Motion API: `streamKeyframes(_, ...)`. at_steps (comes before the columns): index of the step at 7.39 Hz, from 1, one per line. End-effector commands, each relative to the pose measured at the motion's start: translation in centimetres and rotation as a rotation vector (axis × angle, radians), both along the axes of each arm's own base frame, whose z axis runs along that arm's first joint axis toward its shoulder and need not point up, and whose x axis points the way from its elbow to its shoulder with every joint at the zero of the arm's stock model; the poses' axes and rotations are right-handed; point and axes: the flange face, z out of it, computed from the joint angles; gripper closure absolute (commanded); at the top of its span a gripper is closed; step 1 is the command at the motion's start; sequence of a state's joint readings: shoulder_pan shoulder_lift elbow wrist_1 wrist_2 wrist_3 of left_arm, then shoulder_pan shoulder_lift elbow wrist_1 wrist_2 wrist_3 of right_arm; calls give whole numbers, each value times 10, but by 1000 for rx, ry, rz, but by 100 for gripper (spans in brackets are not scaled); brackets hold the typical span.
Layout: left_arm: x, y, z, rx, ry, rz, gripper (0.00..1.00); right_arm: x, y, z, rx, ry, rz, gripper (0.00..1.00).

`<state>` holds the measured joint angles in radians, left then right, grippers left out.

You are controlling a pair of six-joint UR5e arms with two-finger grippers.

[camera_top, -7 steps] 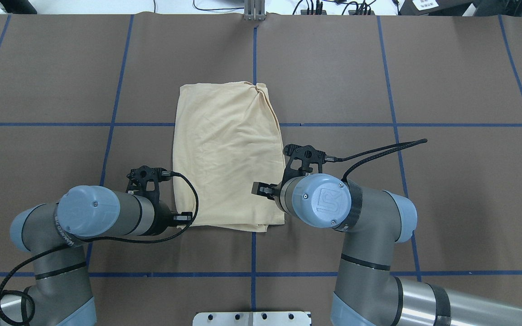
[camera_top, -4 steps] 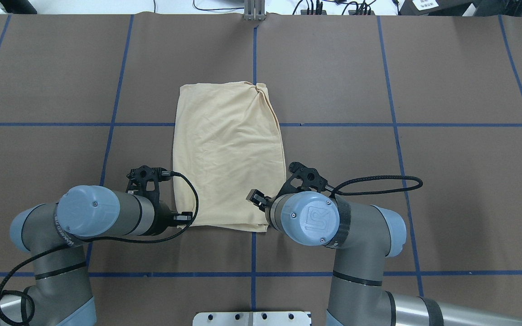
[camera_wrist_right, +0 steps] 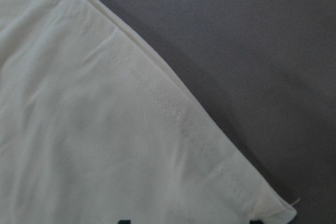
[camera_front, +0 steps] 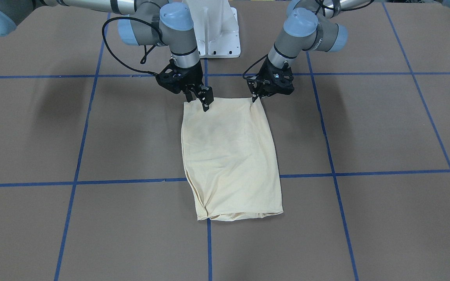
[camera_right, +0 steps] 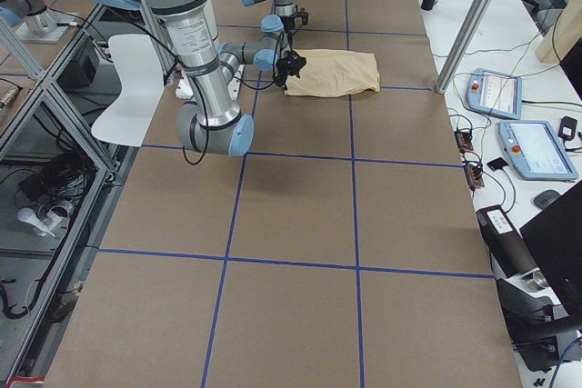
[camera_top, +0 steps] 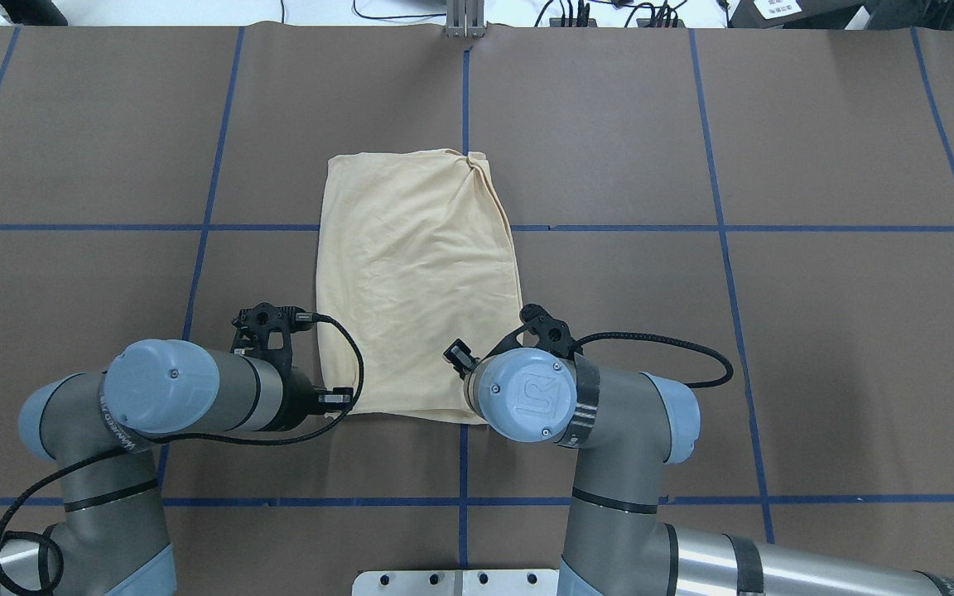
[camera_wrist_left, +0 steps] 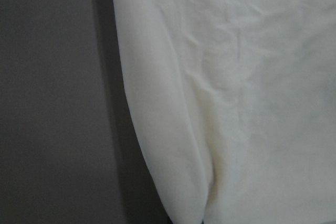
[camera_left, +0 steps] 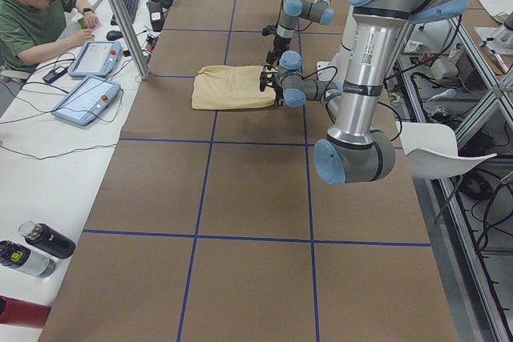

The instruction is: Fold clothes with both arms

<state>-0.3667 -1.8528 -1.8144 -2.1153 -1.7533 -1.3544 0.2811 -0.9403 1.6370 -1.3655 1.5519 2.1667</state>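
While left tool point(camera_front: 254, 97) pinches its corner (right tool point(camera_front: 206, 103) open), cream T-shirt point(camera_front: 231, 156) lies folded.

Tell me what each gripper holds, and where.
The left gripper appears to pinch the T-shirt by one robot-side corner; the right gripper sits at the other, hold unclear.
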Motion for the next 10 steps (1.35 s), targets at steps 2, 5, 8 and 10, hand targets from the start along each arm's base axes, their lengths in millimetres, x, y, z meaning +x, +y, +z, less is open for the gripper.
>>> streamKeyframes(2, 0, 0, 0, 0, -1, 0, 100, -6, 0, -2, -33, 11, 7, 22)
streamKeyframes(5, 0, 0, -1, 1, 2, 0, 100, -7, 0, -9, -63, 10, 24, 63)
streamKeyframes(8, 0, 0, -1, 1, 2, 0, 100, -7, 2, -13, -74, 1, 29, 100)
streamKeyframes(10, 0, 1, -8, 4, 15, 3, 100, 15, 4, -34, -82, -50, 10, 100)
